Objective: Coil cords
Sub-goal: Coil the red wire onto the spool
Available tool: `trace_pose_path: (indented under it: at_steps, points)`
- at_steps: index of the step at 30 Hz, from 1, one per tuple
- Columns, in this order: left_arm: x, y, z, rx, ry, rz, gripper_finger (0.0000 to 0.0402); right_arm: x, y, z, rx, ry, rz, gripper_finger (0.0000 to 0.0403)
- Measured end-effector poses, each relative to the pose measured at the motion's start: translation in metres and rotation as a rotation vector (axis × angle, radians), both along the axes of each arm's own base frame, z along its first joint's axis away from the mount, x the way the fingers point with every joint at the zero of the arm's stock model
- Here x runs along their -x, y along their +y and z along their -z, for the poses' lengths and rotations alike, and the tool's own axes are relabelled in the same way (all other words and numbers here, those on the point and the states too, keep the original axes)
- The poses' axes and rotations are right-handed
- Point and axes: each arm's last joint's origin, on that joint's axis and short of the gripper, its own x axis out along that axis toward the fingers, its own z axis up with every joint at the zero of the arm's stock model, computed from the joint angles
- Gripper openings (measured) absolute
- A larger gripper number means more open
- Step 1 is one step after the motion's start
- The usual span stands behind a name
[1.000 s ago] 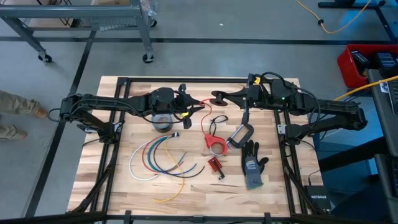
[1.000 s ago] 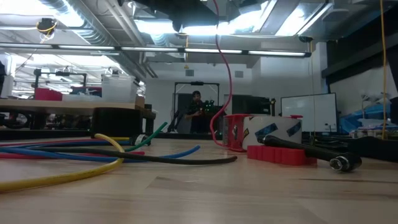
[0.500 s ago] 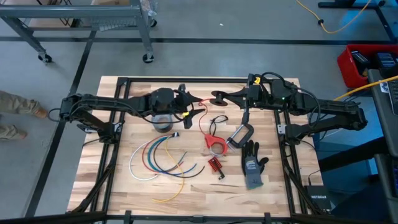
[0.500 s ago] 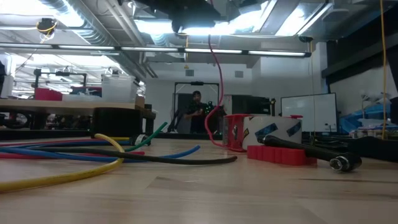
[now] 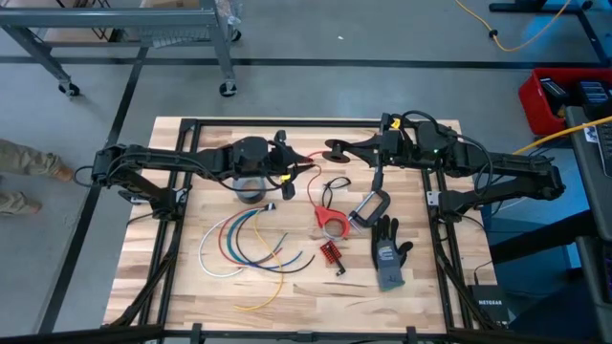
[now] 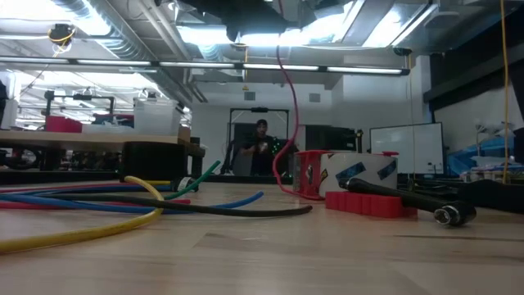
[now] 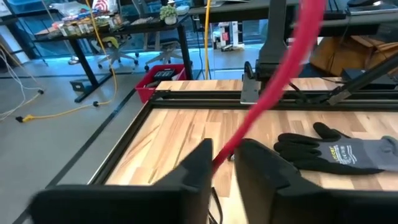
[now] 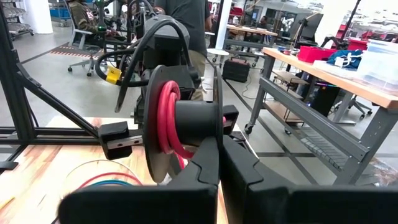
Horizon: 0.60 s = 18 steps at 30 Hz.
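Your right tool [image 5: 337,150] is closed on a black spool [image 8: 186,118] held up off the worktop [image 5: 430,296] near 12 o'clock, with turns of the red cord [image 5: 318,201] already on it. It probably stays raised so the reel can take cord freely. Your left tool [image 7: 222,163] sits at about 11 o'clock facing it, fingers [image 7: 200,158] narrowed around the red cord, likely guiding and tensioning it. The free red length drops to the worktop centre. The other cords [image 5: 239,239] lie loose at about 8 o'clock, the glove [image 5: 388,254] at 4.
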Motion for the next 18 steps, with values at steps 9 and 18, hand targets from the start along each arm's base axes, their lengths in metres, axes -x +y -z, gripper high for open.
trace_pose_path:
  at_steps: [9, 18]
  points:
    - [-0.003, 0.000, 0.003, 0.060, -0.013, -0.015, 0.0007, -0.003, 0.000, -0.006, 0.006, -0.069, 0.000, 0.0003]
    - [-0.021, 0.002, 0.025, 0.183, -0.025, -0.049, 0.0003, -0.032, -0.005, 0.005, 0.020, -0.084, 0.075, 0.0003]
